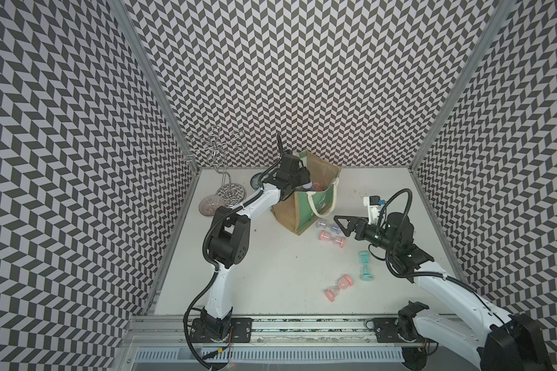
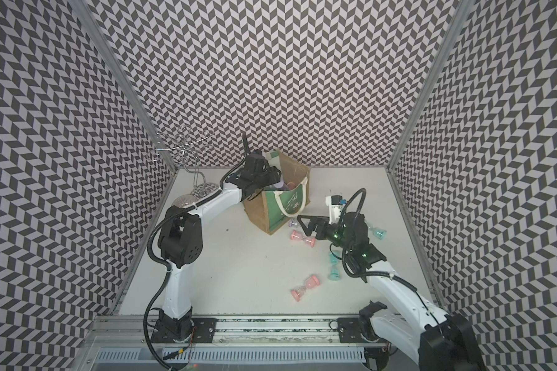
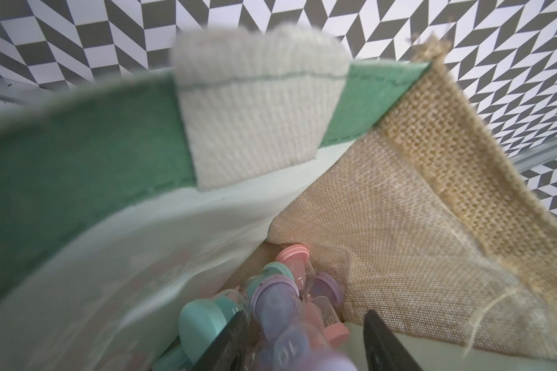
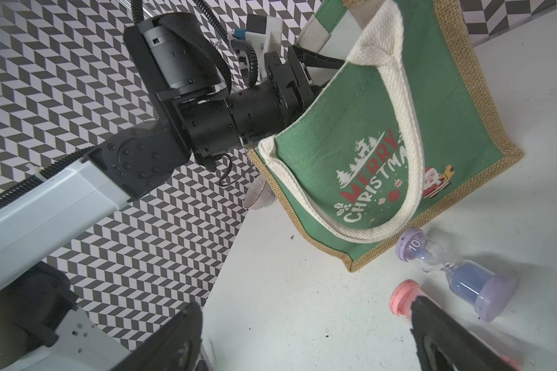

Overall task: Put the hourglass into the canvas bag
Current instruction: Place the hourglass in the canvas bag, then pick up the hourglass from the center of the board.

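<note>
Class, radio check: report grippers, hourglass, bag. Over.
Left gripper open inside canvas bag, purple hourglass between jaws. Right gripper open near pink hourglass. Front handle hangs outside.

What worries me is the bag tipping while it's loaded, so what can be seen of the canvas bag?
The canvas bag is a boxy tote of coarse tan jute with a green front panel printed "Merry Christmas", off-white woven handles, a green rim band and white lining. It stands on the white table, mouth open, near the back wall. The left gripper reaches into it, above several hourglasses piled at the bottom. A purple hourglass lies close by its base.
</note>
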